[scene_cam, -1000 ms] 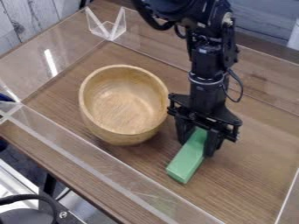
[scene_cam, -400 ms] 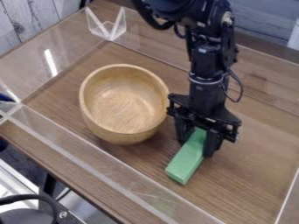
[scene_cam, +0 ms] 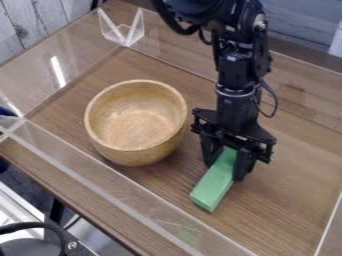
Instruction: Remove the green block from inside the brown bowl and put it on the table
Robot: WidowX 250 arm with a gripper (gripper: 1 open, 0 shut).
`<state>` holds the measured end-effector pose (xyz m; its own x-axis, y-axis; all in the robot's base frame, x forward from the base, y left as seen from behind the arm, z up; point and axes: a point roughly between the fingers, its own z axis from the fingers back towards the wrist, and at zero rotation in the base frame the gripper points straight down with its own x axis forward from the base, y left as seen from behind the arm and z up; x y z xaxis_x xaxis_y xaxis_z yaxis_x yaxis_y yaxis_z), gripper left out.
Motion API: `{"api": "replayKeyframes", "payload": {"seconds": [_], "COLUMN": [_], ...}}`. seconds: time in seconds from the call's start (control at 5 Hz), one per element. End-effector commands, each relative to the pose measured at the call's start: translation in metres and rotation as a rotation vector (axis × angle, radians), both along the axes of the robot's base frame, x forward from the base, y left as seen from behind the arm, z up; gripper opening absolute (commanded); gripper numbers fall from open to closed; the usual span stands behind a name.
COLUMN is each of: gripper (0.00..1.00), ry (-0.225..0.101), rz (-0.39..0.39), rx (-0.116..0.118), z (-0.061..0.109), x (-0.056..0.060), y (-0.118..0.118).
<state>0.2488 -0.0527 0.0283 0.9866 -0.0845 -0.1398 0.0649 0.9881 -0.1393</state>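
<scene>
The green block lies slanted on the table, just right of the brown bowl. Its near end rests on the wood, while its far end sits between the black fingers of my gripper. The gripper points straight down and is shut on the green block. Nothing lies inside the brown bowl, which stands upright just to the left of the gripper.
Clear acrylic walls edge the table along the front and left. A small clear acrylic piece stands at the back left corner. The black arm rises from the gripper toward the back.
The brown bowl has shifted slightly to the left. The gripper and the green block have stayed where they were.
</scene>
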Motion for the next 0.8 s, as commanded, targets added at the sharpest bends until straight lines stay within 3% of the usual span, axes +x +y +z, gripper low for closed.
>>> {"api": "replayKeyframes", "payload": {"seconds": [0.0, 0.2, 0.4, 0.6], "gripper": [0.0, 0.0, 1.0, 1.0], "ry": [-0.046, -0.046, -0.048, -0.077], "rz": [0.002, 0.002, 0.006, 0.009], "rx": [-0.011, -0.013, -0.015, -0.021], "z": [0.011, 0.012, 0.016, 0.033], "x": [0.011, 0.011, 0.012, 0.012], "y": [0.0, 0.0, 0.001, 0.003]}}
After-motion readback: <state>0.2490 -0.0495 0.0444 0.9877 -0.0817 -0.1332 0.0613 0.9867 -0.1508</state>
